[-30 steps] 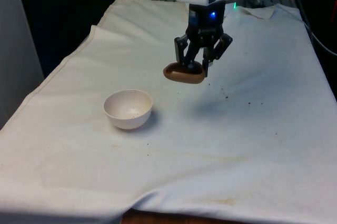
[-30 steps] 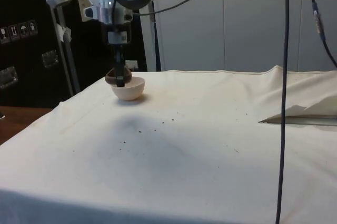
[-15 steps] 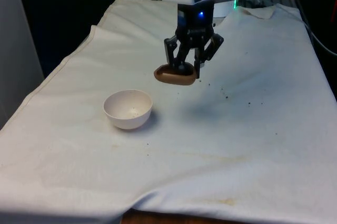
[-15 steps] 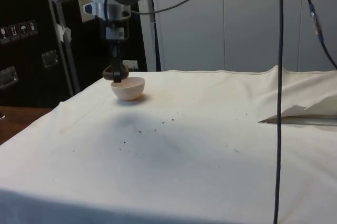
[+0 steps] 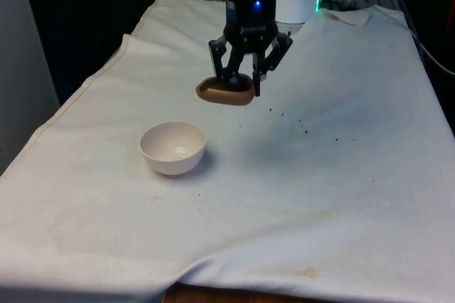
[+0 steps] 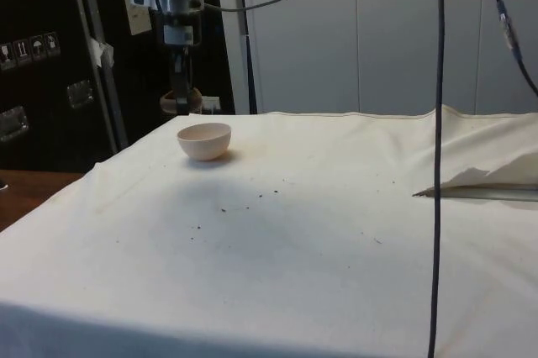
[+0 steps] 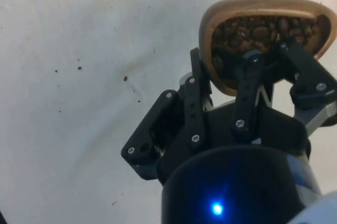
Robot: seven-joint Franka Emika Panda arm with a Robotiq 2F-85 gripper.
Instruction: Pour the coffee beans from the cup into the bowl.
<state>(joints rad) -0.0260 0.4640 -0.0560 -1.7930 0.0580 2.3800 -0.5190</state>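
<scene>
Coffee beans (image 7: 253,32) ride in a brown cup (image 5: 225,93), which we see held in the air above the desk (image 5: 341,196), about as far back as the white bowl (image 5: 173,148) and toward the front view's right of it. Our pincer (image 5: 242,82) is closed on the cup's rim, one finger inside and one outside, keeping it about level so nothing spills. White cloth lies open all around the bowl, well inside the desk's edges. Stray specks (image 5: 302,129) nearby are probably bean crumbs.
</scene>
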